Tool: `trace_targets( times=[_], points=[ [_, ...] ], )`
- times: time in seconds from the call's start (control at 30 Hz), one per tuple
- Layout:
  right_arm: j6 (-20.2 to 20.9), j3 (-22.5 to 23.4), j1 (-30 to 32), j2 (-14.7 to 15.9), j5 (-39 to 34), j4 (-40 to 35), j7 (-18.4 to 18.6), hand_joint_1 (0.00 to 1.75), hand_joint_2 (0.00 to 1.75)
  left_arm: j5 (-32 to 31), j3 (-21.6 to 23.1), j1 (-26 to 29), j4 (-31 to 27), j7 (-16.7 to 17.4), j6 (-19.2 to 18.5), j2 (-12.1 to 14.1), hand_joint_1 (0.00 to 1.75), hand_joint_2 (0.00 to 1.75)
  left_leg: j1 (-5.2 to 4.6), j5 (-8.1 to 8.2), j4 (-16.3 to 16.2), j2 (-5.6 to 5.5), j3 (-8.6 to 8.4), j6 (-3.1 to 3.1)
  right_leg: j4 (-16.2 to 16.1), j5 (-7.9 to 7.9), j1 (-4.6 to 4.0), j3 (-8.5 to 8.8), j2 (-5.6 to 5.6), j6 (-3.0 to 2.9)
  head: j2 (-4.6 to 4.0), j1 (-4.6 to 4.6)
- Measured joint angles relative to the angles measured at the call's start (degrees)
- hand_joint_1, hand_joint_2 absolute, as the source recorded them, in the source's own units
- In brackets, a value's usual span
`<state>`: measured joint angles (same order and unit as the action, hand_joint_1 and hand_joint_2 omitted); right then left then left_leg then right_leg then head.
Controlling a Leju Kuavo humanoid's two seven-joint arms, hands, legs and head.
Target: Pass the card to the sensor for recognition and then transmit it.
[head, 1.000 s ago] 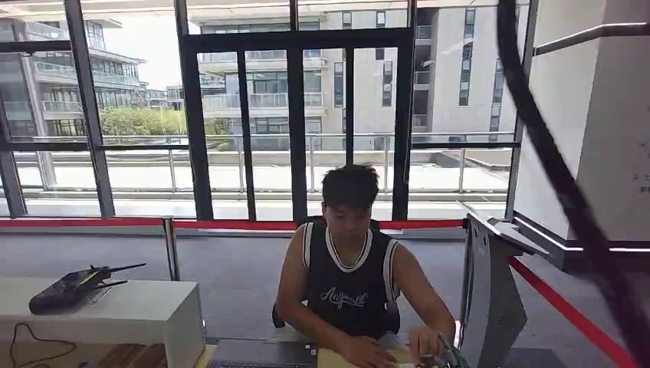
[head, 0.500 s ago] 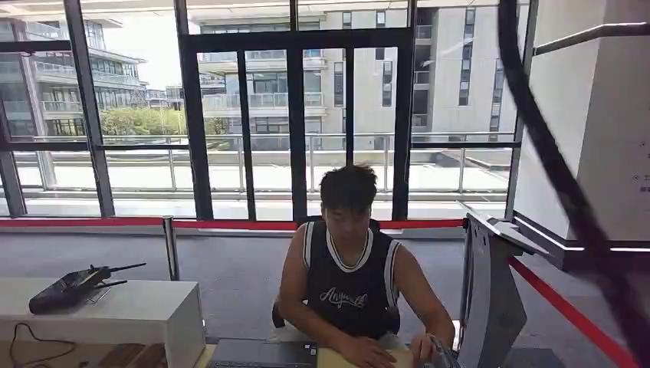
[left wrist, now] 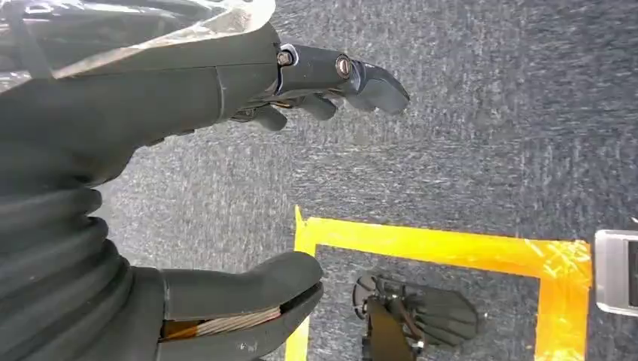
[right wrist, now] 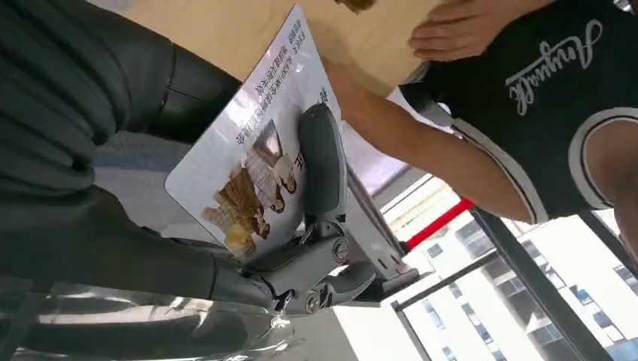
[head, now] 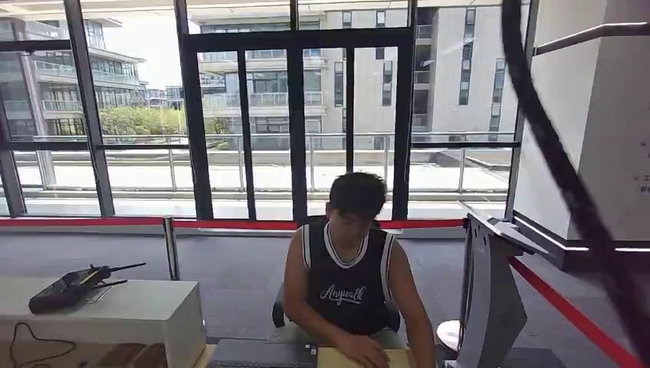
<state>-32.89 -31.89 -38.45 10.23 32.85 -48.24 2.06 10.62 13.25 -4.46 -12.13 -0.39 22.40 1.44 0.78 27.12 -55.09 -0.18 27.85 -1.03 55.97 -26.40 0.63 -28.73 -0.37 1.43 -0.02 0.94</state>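
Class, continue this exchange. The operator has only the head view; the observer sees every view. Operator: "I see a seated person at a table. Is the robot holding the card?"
Observer: Yes. The right robot hand holds the card, which has a picture and text printed on its face.
Operator: And the other hand?
Observer: The left robot hand holds nothing. Its fingers are apart above grey carpet marked with yellow tape.
Operator: Where is the person's hand?
Observer: In the right wrist view, one hand of the person lies flat on the wooden table, beyond the card.
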Motion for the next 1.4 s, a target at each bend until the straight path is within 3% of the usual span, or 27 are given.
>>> trace_targets(
  times=[0.43,0.73,0.93,1.4],
  points=[
    [0.4,0.3,3.5,3.4,-0.3,-5.0,1.2,1.75,1.75,0.2,0.9,0.1,0.0,0.3,0.1,0.2,0.0,1.75,0.01,-0.01,0.0,0.03,-0.05,0.0,0.0,0.01,-0.01,-0.01,0.02,0.0,0.0,0.0],
    [2.2,2.0,9.5,7.3,-1.1,-6.2,2.6,1.75,1.75,1.5,1.0,0.3,0.0,0.6,0.3,0.2,0.0,1.75,-0.02,0.03,0.0,0.02,0.02,0.04,0.0,0.01,0.03,-0.02,0.02,0.0,0.0,0.02],
    [6.0,1.4,10.7,7.5,1.6,-5.1,4.3,1.75,1.75,2.4,1.1,0.2,0.0,0.3,0.8,0.2,0.0,1.75,-0.01,0.02,0.0,0.02,0.01,0.04,0.0,0.01,0.01,-0.02,0.02,0.0,0.0,0.0],
    [7.2,0.6,10.9,7.0,1.0,3.0,4.8,1.75,1.75,2.9,2.4,0.1,0.0,0.5,0.8,0.2,0.0,1.75,-0.02,0.02,0.0,0.02,0.04,0.04,0.0,0.01,0.03,-0.03,0.02,0.0,0.0,0.04]
  ],
)
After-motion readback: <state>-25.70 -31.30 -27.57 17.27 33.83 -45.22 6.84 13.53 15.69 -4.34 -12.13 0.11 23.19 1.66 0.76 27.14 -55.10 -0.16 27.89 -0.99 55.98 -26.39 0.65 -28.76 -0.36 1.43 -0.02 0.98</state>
